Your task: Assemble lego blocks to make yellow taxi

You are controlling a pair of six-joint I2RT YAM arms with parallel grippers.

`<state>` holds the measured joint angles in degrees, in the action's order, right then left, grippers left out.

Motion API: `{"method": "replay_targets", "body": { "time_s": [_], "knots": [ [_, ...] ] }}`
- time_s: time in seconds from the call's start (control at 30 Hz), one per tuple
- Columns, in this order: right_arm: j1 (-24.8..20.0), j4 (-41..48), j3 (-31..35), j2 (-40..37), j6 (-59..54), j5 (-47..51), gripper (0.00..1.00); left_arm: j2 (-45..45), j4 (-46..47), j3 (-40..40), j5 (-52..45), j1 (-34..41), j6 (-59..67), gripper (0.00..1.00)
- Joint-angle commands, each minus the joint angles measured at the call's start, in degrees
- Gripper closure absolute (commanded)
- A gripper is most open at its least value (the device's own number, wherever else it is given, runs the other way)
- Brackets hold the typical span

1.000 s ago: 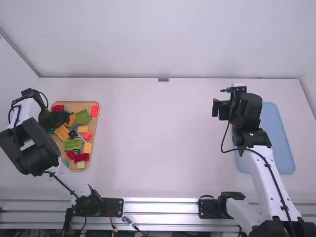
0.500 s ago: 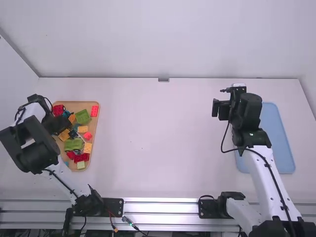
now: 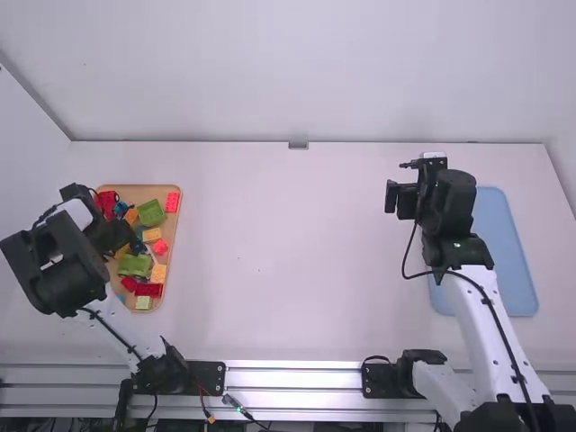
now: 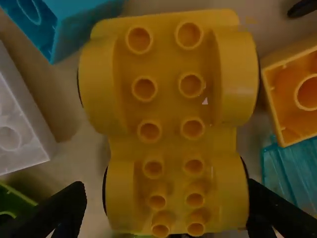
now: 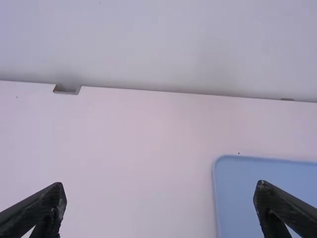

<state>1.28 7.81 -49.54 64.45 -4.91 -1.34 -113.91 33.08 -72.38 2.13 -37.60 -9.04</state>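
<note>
Left wrist view gives me the best look at the job: a yellow wheeled base lies inside the tan tray, studs bare, with no cab or roof on it. I'd call the taxi barely begun. The left claw is spread wide, a finger to either side of the base; whether one touches, I can't tell. Lifting the base out of the tan tray, setting it down and stacking the body all look left to do. Crowding it within the tray are an orange block, a clear teal block, a blue block, a white block and a green block; I'd expect the orange one to get in a finger's way. A red block sits by the tray's far right corner. Well to the right of the tan tray, across the tabletop, the right claw stands wide apart and empty, and beyond it lies a blue tray.
</note>
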Motion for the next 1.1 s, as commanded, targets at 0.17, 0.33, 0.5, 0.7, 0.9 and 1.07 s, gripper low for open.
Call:
{"method": "replay_targets", "body": {
  "time_s": [0.17,0.33,0.5,0.7,0.9,1.07],
  "knots": [
    [0.22,0.0,-1.84,0.33,-0.04,-0.09,0.01,-0.48,-1.31,0.96,0.28,-0.31,0.7,0.39],
    [0.22,0.0,-1.84,0.33,-0.04,-0.09,0.01,-0.42,1.42,-2.99,0.28,-0.31,0.96,0.57],
    [-0.13,0.13,-1.84,0.33,-0.04,-0.09,0.01,0.22,6.99,-8.76,0.24,-0.26,-0.24,0.66],
    [-0.22,0.15,-1.84,0.33,-0.04,-0.13,0.01,1.99,15.96,-15.1,0.28,2.36,-0.44,0.69],
    [0.39,0.07,-1.84,0.33,-0.04,-0.07,0.01,3.26,20.15,-16.13,0.26,10.84,5.2,0.72],
    [0.22,-0.02,-1.88,0.33,-0.02,-0.11,0.01,3.45,18.73,-16.11,0.28,24.33,12.35,0.73]
  ]
}}
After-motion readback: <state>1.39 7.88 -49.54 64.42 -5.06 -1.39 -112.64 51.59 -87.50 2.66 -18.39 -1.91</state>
